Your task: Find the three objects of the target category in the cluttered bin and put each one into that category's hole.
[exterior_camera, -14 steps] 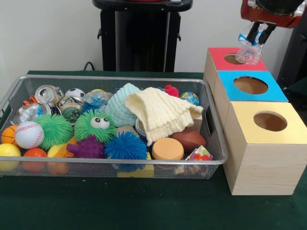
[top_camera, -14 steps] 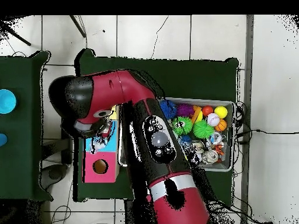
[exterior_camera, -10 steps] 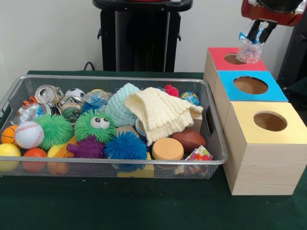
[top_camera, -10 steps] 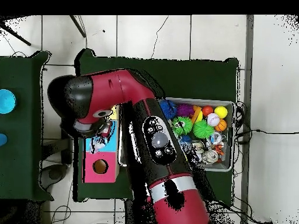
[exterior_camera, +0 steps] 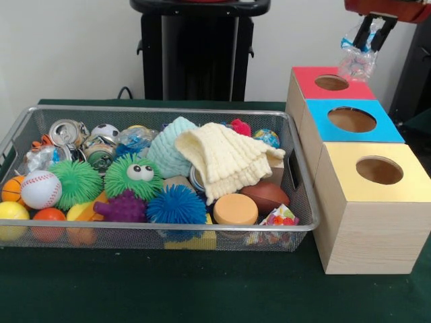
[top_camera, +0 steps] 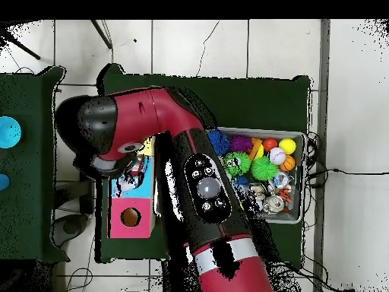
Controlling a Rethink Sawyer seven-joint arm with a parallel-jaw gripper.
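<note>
Crinkly clear plastic is what the gripper (exterior_camera: 372, 37) has pinched between its fingers in the front view: a crushed bottle (exterior_camera: 355, 62) with bits of blue and pink on it, dangling under the fingertips at the top right corner. It hangs in the air above the blue-topped box, nearer the camera than the red box's hole (exterior_camera: 332, 82) and well clear of the surface. So if red is the right category for this thing, my guess is the next move needs a shift away from the camera toward that hole and then down, not a plain drop. The blue-topped box (exterior_camera: 350, 121) and the yellow-topped box (exterior_camera: 377, 202) sit in a row nearer the camera, both holes empty as far as I can see. The wire mesh bin (exterior_camera: 135, 232) off to the left is packed: spiky rubber balls, a baseball (exterior_camera: 40, 188), a cream knit cloth (exterior_camera: 225, 161), crushed cans (exterior_camera: 65, 132), an orange disc (exterior_camera: 234, 209).

Overhead view is less helpful. The red arm (top_camera: 175, 152) covers most of the boxes, and its head sits right over the row, so only the red box with its hole (top_camera: 131, 217), a strip of blue beside it and a small patch of yellow show. Something pale and crumpled shows under the arm's head, probably the bottle, but I can't really tell. The bin (top_camera: 300, 179) lies on the arm's other side, well apart from the boxes.
</note>
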